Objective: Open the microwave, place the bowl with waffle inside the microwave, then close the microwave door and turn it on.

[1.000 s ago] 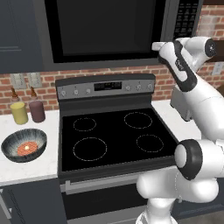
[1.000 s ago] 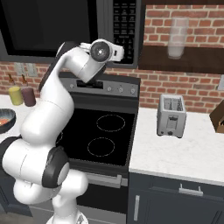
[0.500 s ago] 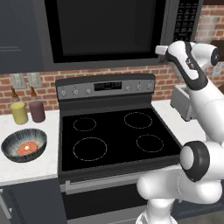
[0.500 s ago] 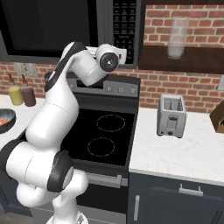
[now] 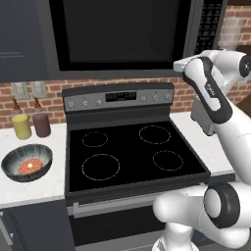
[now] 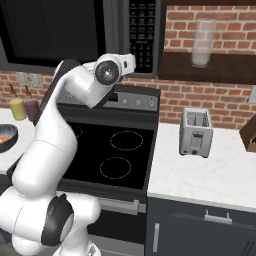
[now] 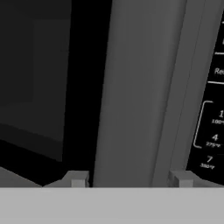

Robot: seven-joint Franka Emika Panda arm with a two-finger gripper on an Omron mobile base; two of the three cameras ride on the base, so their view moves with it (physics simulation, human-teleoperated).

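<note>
The microwave (image 5: 122, 34) hangs above the stove with its microwave door (image 7: 39, 78) slightly open. The door's grey vertical handle bar (image 7: 135, 87) runs between the black window and the keypad (image 7: 214, 122). My gripper (image 7: 130, 179) is open, one fingertip on each side of that bar, at the microwave's lower right corner (image 5: 177, 63) (image 6: 131, 61). The dark speckled bowl (image 5: 27, 163) rests on the counter left of the stove, and the orange waffle (image 5: 30, 165) lies inside it. The bowl's edge (image 6: 6, 137) shows at the far left of the right base view.
A yellow cup (image 5: 21, 126) and a maroon cup (image 5: 41, 124) stand behind the bowl. The black stovetop (image 5: 130, 152) lies under the microwave. To the right, a silver toaster (image 6: 196, 131) sits on the white counter, below a glass jar (image 6: 202, 42) on a shelf.
The arm's wrist and forearm have swung to the right while the hand has stayed by the microwave's lower right corner. The door has started to open and the bowl has not moved.
</note>
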